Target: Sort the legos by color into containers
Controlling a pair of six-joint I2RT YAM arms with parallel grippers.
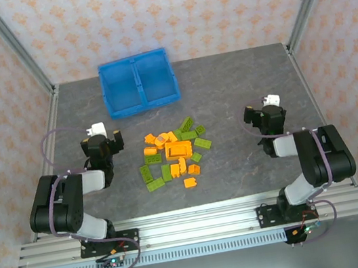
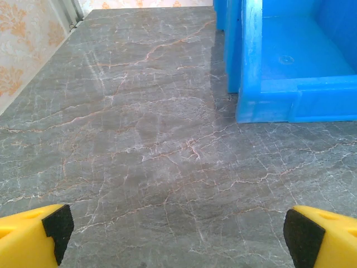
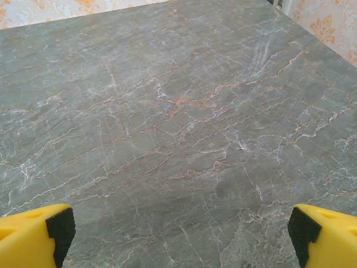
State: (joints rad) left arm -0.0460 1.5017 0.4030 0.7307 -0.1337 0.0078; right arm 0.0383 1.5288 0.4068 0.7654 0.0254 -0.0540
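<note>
A heap of small orange and lime green legos lies in the middle of the grey table, with one larger orange piece among them. Behind it stands the blue bin with its two containers, both bare inside; its near corner shows in the left wrist view. My left gripper hovers to the left of the heap, open, its yellow fingertips wide apart over bare table. Right of the heap, my right gripper is open too, with nothing between its fingertips.
Patterned walls and metal frame posts close in the table on three sides. An aluminium rail carrying both arm bases runs along the near edge.
</note>
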